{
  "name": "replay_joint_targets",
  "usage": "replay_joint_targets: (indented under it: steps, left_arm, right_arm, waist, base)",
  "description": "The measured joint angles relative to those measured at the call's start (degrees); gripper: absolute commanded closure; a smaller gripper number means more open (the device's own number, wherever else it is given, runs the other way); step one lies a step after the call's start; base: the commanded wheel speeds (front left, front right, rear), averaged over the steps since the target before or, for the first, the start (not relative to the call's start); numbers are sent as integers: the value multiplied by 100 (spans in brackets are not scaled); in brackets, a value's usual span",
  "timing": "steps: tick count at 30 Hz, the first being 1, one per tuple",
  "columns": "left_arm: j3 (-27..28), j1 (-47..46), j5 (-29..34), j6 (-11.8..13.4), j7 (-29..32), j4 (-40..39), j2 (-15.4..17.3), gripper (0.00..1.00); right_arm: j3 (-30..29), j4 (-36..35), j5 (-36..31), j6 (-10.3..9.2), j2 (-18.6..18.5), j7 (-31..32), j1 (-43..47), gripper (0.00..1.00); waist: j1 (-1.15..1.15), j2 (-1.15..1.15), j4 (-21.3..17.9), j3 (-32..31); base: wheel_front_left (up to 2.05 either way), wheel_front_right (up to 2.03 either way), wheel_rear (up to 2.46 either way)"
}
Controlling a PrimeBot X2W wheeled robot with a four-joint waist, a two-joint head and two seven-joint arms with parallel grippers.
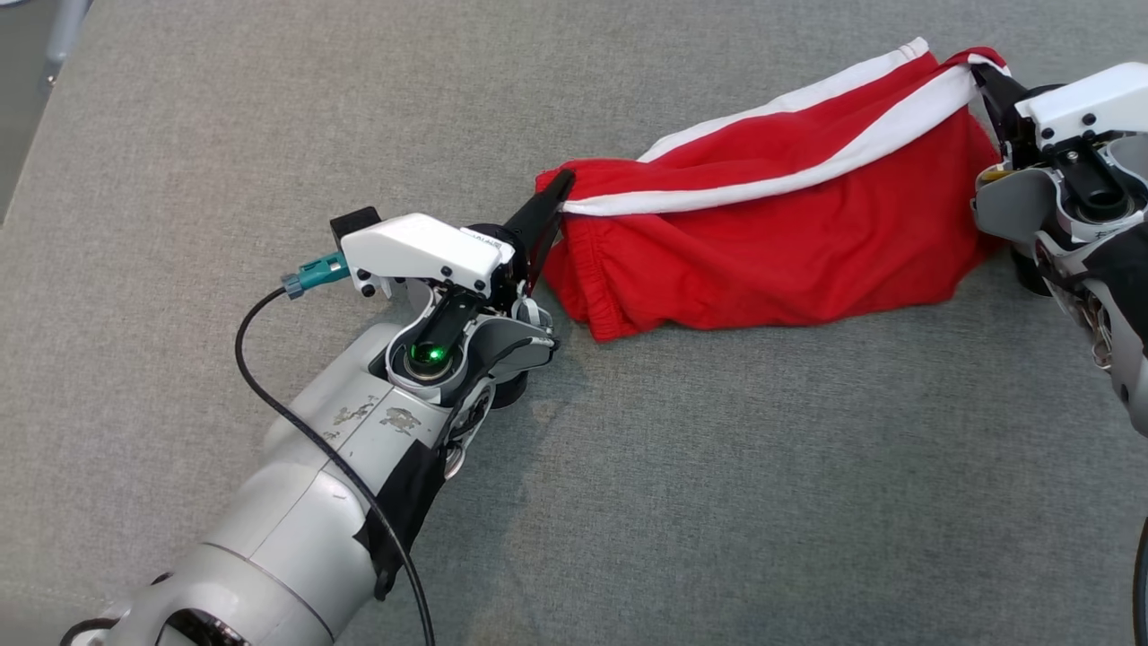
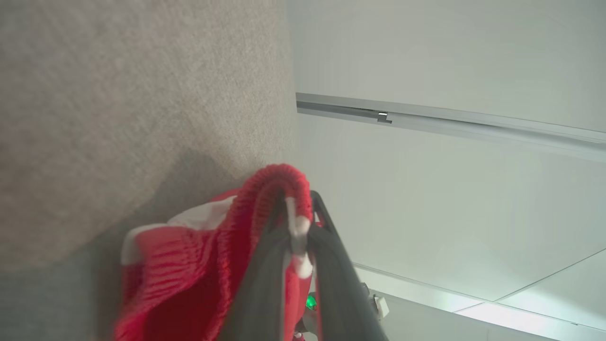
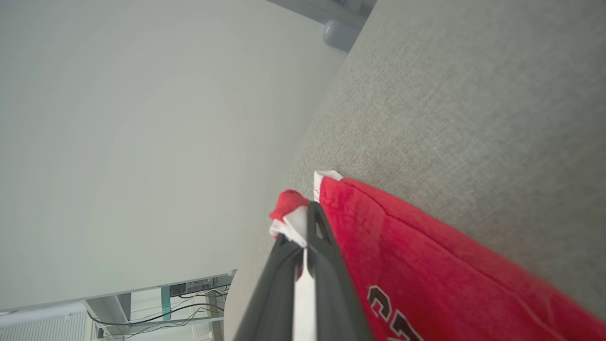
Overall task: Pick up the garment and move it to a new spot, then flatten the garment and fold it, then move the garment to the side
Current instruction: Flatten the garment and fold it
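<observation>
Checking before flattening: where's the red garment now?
In the head view's upper right, the red garment is stretched between the left gripper, at its waistband, and the right gripper, over the grey surface.

Grey fabric surface (image 1: 628, 502), pale wall (image 2: 450, 47) with a metal rail (image 2: 426, 121), grey post (image 1: 63, 27) beyond the surface's far left edge, dark cables (image 3: 165, 315) in the background.

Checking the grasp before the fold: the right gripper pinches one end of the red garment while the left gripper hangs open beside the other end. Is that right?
Not quite. The left gripper is not open: it is shut on the other end of the red garment, as the left wrist view shows. The right gripper does pinch one end.
</observation>
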Motion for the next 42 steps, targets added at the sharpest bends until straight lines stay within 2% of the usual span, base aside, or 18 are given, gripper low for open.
replay_joint_targets:
  steps: [3,4,5,6,11,16,19,20,21,22,26,33,34,36,39,40,42]
  left_arm:
    - [-136,-62,-131,-29,-24,32,0,100]
    - [-179,-86,-169,-52,-29,33,-1,100]
    - [-218,-103,-203,-55,-43,37,-2,100]
    - [-253,-112,-236,-59,-52,46,-2,100]
    - [-431,-230,-439,-111,-92,96,-1,93]
    - [-532,-316,-561,-151,-126,125,0,94]
    - [-561,-345,-645,-157,-170,153,-5,83]
    - [-563,-349,-687,-158,-189,174,-7,72]
    - [-564,-365,-723,-158,-233,208,-5,38]
    - [-565,-390,-789,-158,-252,242,-1,0]
    - [-604,-465,-1022,-159,-344,432,0,0]
    - [-762,-576,-854,-178,-614,670,0,0]
    - [-845,-595,-689,-177,-737,711,-1,0]
    - [-1046,-680,74,-178,-1299,756,9,0]
    - [-1230,-665,1027,-179,-1629,808,111,0]
    - [-1194,-643,1315,-179,-1655,824,157,0]
    - [-695,-577,1978,-187,-1656,1039,235,0]
  right_arm:
    - [0,0,23,0,-31,-21,0,100]
    - [0,-1,35,0,-42,-25,0,75]
    - [0,-1,45,0,-55,-43,0,14]
    - [0,0,66,0,-64,-57,-2,0]
    - [1,1,324,-1,-43,-110,-123,0]
    - [1,-2,522,0,30,-197,-381,0]
    - [1,0,553,0,26,-244,-428,0]
    - [1,2,557,0,29,-252,-440,0]
    - [1,0,552,0,36,-249,-444,0]
    - [1,0,519,0,47,-226,-442,0]
    - [1,-1,458,-1,31,-138,-352,0]
    - [1,0,156,-1,-37,-169,-298,0]
    - [1,1,65,-1,-47,-183,-310,0]
    - [0,1,-456,0,-56,-385,-392,0]
    - [0,-110,-1126,0,-81,-759,-386,0]
    - [0,-222,-1388,0,-125,-914,-347,0]
    - [-1,-521,-1853,0,-249,-1179,-147,0]
  waist:
    - [0,0,55,32]
    - [0,0,71,40]
    - [0,0,86,47]
    - [0,0,100,54]
    - [0,0,153,85]
    - [0,0,166,127]
    - [0,0,179,148]
    - [0,0,180,152]
    - [0,0,181,155]
    - [0,0,180,154]
    - [0,0,143,86]
    - [0,0,91,-100]
    - [0,0,82,-141]
    - [0,0,44,-271]
    - [0,0,-14,-424]
    - [0,0,-37,-483]
    - [0,0,-91,-616]
  base:
    - [0,0,0]
    - [0,0,0]
    - [0,0,0]
    - [0,0,0]
    - [0,0,0]
    - [0,0,0]
    - [0,0,0]
    - [0,0,0]
    - [0,0,0]
    - [0,0,0]
    - [0,0,0]
    - [0,0,0]
    - [0,0,0]
    - [0,0,0]
    - [0,0,0]
    - [0,0,0]
    - [0,0,0]
